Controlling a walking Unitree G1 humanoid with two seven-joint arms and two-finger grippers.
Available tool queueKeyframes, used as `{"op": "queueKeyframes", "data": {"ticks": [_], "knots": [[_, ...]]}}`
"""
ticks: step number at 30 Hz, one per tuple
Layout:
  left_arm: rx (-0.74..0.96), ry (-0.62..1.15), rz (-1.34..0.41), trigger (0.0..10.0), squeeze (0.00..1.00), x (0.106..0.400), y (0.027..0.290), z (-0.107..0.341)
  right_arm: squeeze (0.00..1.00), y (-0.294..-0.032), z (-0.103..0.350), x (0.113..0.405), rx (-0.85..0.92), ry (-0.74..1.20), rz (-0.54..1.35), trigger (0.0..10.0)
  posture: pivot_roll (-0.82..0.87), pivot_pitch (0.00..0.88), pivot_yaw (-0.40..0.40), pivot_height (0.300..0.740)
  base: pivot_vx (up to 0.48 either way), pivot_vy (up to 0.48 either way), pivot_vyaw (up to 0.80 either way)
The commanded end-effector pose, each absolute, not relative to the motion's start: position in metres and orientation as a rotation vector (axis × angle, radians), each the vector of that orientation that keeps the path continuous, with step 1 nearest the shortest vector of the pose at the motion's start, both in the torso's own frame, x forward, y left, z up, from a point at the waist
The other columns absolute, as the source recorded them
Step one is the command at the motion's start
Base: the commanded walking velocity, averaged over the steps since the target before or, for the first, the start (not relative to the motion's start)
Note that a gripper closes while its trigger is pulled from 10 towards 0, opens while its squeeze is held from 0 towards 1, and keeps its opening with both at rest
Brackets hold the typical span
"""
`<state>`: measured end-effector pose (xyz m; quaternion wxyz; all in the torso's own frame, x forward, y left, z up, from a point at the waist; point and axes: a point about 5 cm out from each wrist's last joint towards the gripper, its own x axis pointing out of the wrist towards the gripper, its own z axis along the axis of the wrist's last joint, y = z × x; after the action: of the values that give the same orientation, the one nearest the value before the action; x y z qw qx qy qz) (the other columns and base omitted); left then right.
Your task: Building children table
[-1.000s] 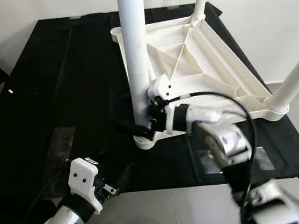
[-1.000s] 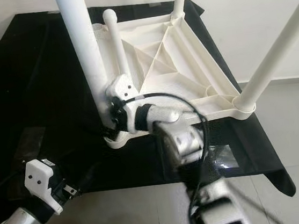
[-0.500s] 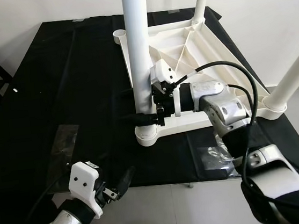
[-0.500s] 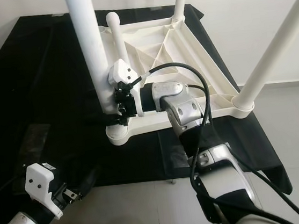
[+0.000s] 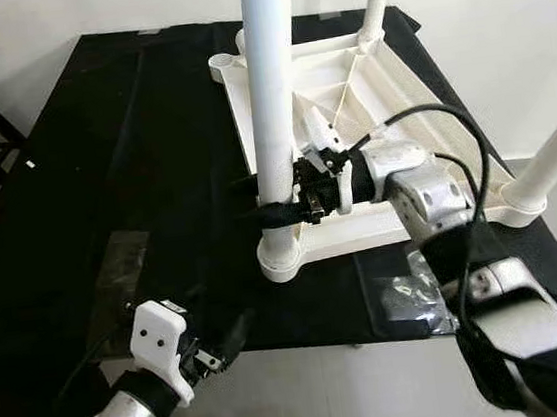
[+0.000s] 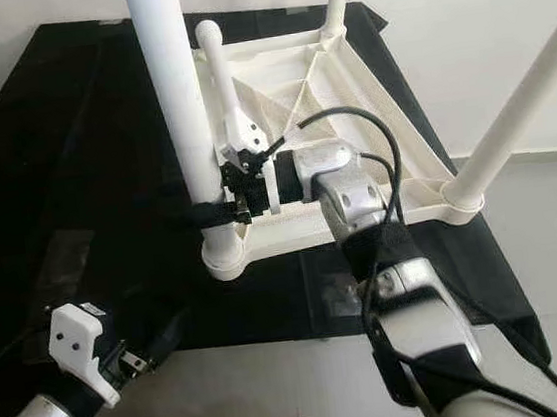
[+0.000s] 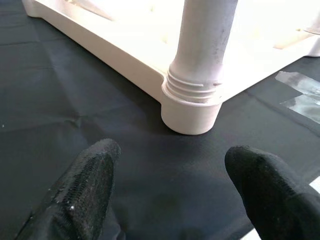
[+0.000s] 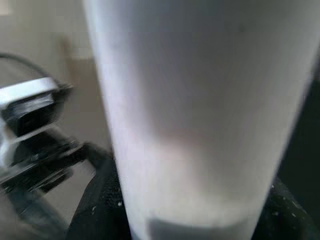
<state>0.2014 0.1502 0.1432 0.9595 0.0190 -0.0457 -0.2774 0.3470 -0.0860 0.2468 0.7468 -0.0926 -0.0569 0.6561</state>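
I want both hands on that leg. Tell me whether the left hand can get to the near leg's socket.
Probably yes. The left hand is open and faces the socket across bare black cloth; nothing lies between. The right hand grips the leg higher up.

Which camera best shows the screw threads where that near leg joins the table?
The left wrist view: the threads sit bare above the corner socket. Both eye views show that joint small, from above. The right wrist view shows blurred leg.
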Motion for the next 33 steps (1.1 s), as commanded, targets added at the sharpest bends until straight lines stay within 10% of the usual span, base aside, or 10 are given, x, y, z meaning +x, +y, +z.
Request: {"op": "queueKeyframes", "data": {"ticks": [1, 5, 14, 16, 19, 20, 30, 31, 33], "knots": [[0.035, -0.093, -0.563, 10.0, 0.00, 0.200, 0.149, 0.142, 0.00, -0.085, 0.212, 0.350, -0.092, -0.030, 0.997, 0.0, -0.13, 0.188, -0.073, 0.740, 0.000, 0.000, 0.00], [0.038, -0.095, -0.562, 10.0, 0.00, 0.203, 0.151, 0.143, 0.00, -0.078, 0.155, 0.303, -0.065, 0.146, 0.646, 0.0, -0.15, 0.189, -0.064, 0.740, 0.000, 0.000, 0.00], [0.048, -0.094, -0.560, 10.0, 0.00, 0.207, 0.152, 0.140, 0.00, -0.068, 0.153, 0.302, -0.109, 0.131, 0.660, 0.0, -0.13, 0.151, -0.067, 0.740, 0.000, 0.000, 0.00], [0.052, -0.096, -0.546, 10.0, 0.00, 0.207, 0.154, 0.140, 0.00, -0.064, 0.157, 0.303, -0.112, 0.127, 0.675, 10.0, -0.13, 0.149, -0.062, 0.740, 0.000, 0.000, 0.00], [0.051, -0.096, -0.545, 10.0, 0.00, 0.208, 0.154, 0.140, 0.00, -0.060, 0.161, 0.304, -0.106, 0.120, 0.711, 10.0, -0.14, 0.148, -0.059, 0.740, 0.000, 0.000, 0.00], [0.049, -0.095, -0.550, 10.0, 0.00, 0.208, 0.153, 0.140, 1.00, -0.060, 0.165, 0.305, -0.080, 0.110, 0.706, 10.0, -0.14, 0.147, -0.057, 0.740, 0.000, 0.000, 0.00], [0.046, -0.094, -0.564, 10.0, 0.00, 0.208, 0.150, 0.139, 1.00, -0.073, 0.199, 0.316, -0.144, -0.020, 1.244, 10.0, -0.12, 0.137, -0.062, 0.740, 0.000, 0.000, 0.00], [0.045, -0.096, -0.562, 10.0, 0.00, 0.208, 0.149, 0.139, 0.85, -0.080, 0.201, 0.320, -0.196, -0.004, 1.342, 10.0, -0.12, 0.137, -0.066, 0.740, 0.000, 0.000, 0.00], [0.044, -0.097, -0.560, 10.0, 0.00, 0.208, 0.149, 0.139, 0.85, -0.085, 0.201, 0.323, -0.228, 0.009, 1.391, 10.0, -0.12, 0.137, -0.066, 0.740, 0.000, 0.000, 0.00]]}}
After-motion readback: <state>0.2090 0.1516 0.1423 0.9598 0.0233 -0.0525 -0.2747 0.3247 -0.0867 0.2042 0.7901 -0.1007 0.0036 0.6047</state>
